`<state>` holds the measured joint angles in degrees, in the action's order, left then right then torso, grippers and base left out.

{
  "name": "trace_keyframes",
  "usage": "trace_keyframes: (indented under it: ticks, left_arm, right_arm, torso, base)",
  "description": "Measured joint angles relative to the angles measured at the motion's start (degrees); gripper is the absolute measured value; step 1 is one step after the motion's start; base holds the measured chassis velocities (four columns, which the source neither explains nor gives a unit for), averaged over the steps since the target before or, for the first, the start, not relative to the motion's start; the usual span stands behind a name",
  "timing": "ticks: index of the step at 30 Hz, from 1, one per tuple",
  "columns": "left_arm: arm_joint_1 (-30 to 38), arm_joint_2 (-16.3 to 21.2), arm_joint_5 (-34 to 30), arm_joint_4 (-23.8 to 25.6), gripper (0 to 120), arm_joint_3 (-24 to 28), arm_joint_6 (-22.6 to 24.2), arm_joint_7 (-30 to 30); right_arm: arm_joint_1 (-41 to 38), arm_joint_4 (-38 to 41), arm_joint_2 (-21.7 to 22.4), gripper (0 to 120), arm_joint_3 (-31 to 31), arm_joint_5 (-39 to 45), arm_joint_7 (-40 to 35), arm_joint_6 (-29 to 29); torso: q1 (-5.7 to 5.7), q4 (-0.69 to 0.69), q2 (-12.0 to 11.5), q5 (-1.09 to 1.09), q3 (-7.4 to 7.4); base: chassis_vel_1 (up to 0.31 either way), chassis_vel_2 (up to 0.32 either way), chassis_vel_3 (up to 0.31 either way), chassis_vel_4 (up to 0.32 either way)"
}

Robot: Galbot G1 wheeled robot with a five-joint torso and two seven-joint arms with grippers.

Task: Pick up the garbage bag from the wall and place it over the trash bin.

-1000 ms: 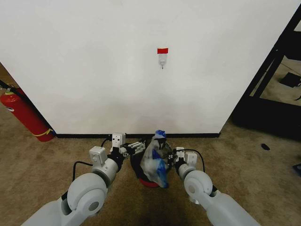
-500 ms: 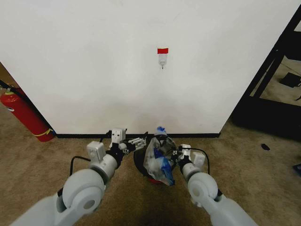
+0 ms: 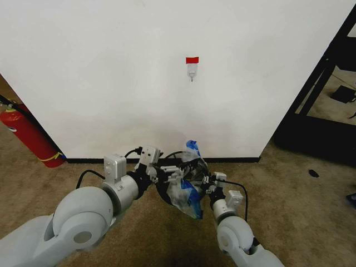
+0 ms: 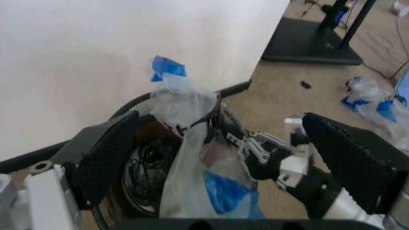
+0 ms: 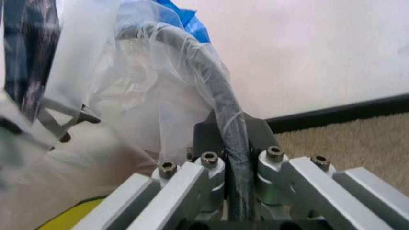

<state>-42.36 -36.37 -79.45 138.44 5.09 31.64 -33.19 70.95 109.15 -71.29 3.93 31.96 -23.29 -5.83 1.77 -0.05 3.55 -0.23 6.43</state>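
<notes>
The garbage bag (image 3: 186, 192), translucent white with blue print, is draped over the near side of the trash bin (image 3: 163, 189), which stands on the carpet by the wall (image 3: 111, 83). In the right wrist view my right gripper (image 5: 234, 165) is shut on the bin's black rim (image 5: 223, 115) with the bag's film (image 5: 128, 91) wrapped over it. It sits at the bin's right side (image 3: 210, 183). My left gripper (image 3: 171, 169) hovers over the bin's left rim, open wide. Its black pads (image 4: 108, 153) flank the bag (image 4: 185, 143) and the bin (image 4: 143, 167). The wall hook (image 3: 191, 71) is bare.
A red fire extinguisher (image 3: 28, 136) leans at the wall's left end. A black stand (image 3: 328, 105) occupies the right side, with a small dark item (image 3: 314, 173) on the carpet near it. Another crumpled plastic bag (image 4: 369, 96) lies on the carpet farther off.
Both arms have risen. The left gripper has moved right, over the bin's rim. The bag has risen with the right gripper.
</notes>
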Motion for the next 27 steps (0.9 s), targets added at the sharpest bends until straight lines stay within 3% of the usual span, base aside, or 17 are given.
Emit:
trace_keyframes:
  ticks: [6, 12, 17, 22, 25, 27]
  left_arm:
    - [12.52, -5.52, -1.15, -8.41, 99, 12.8, 1.2, -1.3]
    - [19.62, -8.28, -1.56, -14.28, 95, 20.95, 3.23, -0.91]
    - [21.86, -10.11, -1.52, -16.5, 93, 23.21, 3.64, -0.87]
    - [22.69, -11.09, -1.02, -18.77, 77, 24.22, 3.05, 0.07]
    - [22.83, -11.16, -0.97, -19.28, 62, 24.58, 2.85, 0.7]
    - [22.83, -11.17, -0.96, -19.35, 59, 24.64, 2.73, 0.84]
  right_arm:
    - [1.14, 1.11, 1.42, 0, 0.58, -1.04, 0.21, 0.27]
    - [1.63, 1.9, 1.96, 0, 0.74, -0.98, 0.06, -0.15]
    - [1.92, 2.18, 2.5, 0, 0.8, -0.69, -0.09, -0.3]
    - [1.98, 2.4, 3.14, 0, 1.0, -0.1, -0.23, -0.46]
    - [1.84, 2.43, 3.42, 0, 1.11, 0.3, -0.35, -0.61]
    - [1.76, 2.43, 3.42, 0, 1.1, 0.39, -0.36, -0.62]
  torso:
    - [0.0, -0.05, 0.0, 0.0, 0.01]
    - [0.0, -0.02, 0.0, 0.02, 0.01]
    - [0.0, -0.03, 0.0, 0.02, 0.0]
    - [0.0, -0.03, 0.0, 0.0, 0.01]
    - [0.0, -0.03, 0.0, 0.0, 0.0]
    - [0.0, -0.02, 0.0, 0.01, 0.0]
  base:
    - [0.0, 0.0, 0.0, 0.0]
    - [0.0, 0.0, 0.0, 0.0]
    - [0.0, 0.0, 0.0, 0.0]
    - [0.0, 0.0, 0.0, 0.0]
    - [0.0, 0.0, 0.0, 0.0]
    - [0.0, 0.0, 0.0, 0.0]
